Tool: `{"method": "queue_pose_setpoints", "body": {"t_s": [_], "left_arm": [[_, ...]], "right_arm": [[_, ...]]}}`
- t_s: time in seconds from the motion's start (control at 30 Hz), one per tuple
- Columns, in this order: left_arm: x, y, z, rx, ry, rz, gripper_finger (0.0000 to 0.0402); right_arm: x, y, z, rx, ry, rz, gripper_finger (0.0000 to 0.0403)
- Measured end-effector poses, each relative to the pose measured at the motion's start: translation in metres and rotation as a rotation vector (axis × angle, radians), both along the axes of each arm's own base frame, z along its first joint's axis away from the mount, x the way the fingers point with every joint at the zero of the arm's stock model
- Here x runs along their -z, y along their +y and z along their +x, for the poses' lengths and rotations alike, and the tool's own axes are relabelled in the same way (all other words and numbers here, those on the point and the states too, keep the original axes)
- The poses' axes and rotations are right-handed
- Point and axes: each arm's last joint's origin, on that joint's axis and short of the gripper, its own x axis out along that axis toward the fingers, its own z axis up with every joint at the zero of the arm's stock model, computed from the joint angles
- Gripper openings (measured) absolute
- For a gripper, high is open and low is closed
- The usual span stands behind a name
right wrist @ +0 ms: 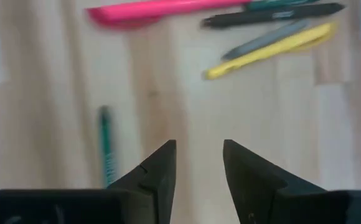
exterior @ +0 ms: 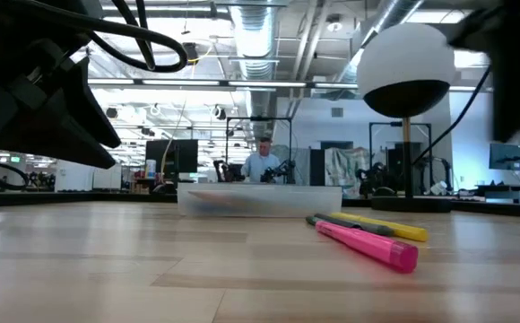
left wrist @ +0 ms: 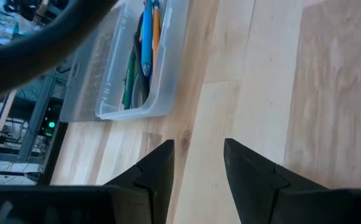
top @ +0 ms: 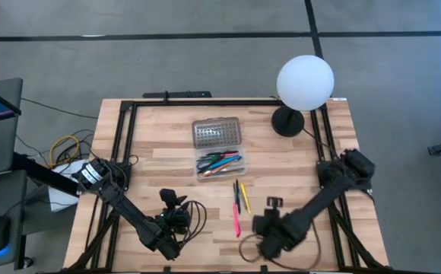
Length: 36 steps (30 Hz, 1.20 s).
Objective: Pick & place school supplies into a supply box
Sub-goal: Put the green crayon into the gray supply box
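A: What failure modes do we anticipate from here?

B: Ahead of the right gripper [right wrist: 199,163] we see a pink marker [right wrist: 162,10], a black pen [right wrist: 274,15] and a yellow pen [right wrist: 271,48] lying close together, the grey one touching the yellow. If our fingers close on that cluster, we judge we may catch two items or roll one away. A green pen [right wrist: 106,146] lies alone just beside the claw's one finger; descending without centring could push it sideways instead of trapping it.

A: State of the claws?

B: Both stand apart and hold nothing. The left gripper [left wrist: 198,163] has only bare wood between its fingers.

A: Pose of the arms?

B: In the high view our right arm reaches in from the table's right side, its claw [top: 274,204] low over the wood, just short of the loose pens. The left gripper [top: 172,199] waits low near the table's front edge.

A: Where is the supply box?

B: The supply box [top: 219,164] sits beyond the loose pens from the right claw, lid folded back, several pens already inside. From the left claw, the box [left wrist: 168,68] lies ahead and off to one side.
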Motion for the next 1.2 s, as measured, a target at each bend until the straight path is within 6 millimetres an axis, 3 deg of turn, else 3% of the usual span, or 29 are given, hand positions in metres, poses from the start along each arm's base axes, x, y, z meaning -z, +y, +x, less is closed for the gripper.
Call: {"method": "queue_pose_setpoints", "body": {"t_s": [0.1,0.27,0.7,1.2], "left_arm": [[0.000,0.000,0.002,0.015,-0.013,0.018,0.0135],[0.000,0.003,0.011,0.037,-0.020,0.039,0.0135],[0.004,0.017,0.041,0.033,0.036,-0.102,0.0135],[0.006,0.020,0.043,0.021,0.094,-0.178,0.0135]], "right_arm": [[0.004,0.017,-0.009,0.000,-0.059,0.046,0.0121],[0.028,0.031,-0.022,-0.028,-0.117,0.126,0.0121],[0.048,0.029,-0.035,0.030,-0.107,0.131,0.0120],[0.066,0.026,-0.035,0.027,-0.112,0.248,0.0120]]}}
